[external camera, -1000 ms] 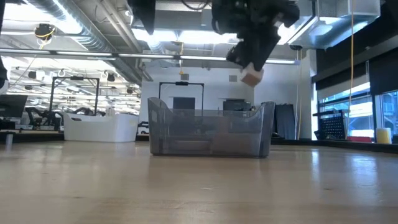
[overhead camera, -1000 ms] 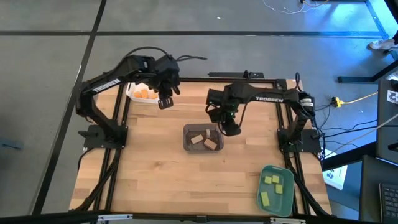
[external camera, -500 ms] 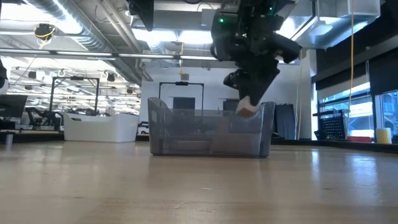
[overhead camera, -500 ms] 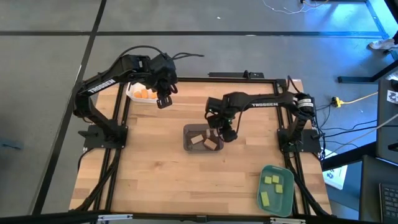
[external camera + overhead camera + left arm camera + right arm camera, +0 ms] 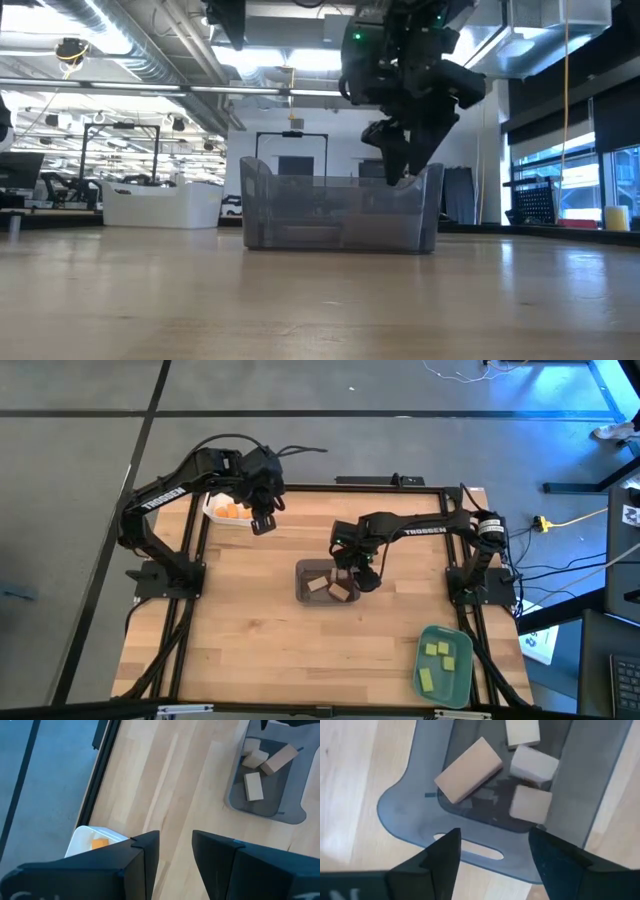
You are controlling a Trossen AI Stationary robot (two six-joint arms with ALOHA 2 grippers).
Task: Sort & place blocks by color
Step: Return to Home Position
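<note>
Four tan blocks [image 5: 468, 769] of smooth pale wood, two short bars and two near-cubes, are seen lying loose on the floor of a grey tray [image 5: 340, 215]. The tray is of smoky, translucent plastic with rounded corners and is set mid-way across a planked wooden table [image 5: 250, 630]. The right gripper [image 5: 358, 576] is held just above the tray's right end, its dark fingers spread wide and nothing gripped. The blocks lie directly beneath the gap between the fingers, clear of both.

A second ago a tan block was carried in this gripper high above the tray, and half a second ago it had been lowered to the rim. Now the block is released and the fingers are bare.

The left gripper [image 5: 263, 520] is parked beside a white tray [image 5: 213, 510] at a table corner, where orange blocks [image 5: 233, 511] are held. Its fingers are parted a little and empty, and it is little moved since. Flat green blocks [image 5: 437, 650] are kept in a rounded teal tray [image 5: 460, 682] at the diagonally opposite corner.
</note>
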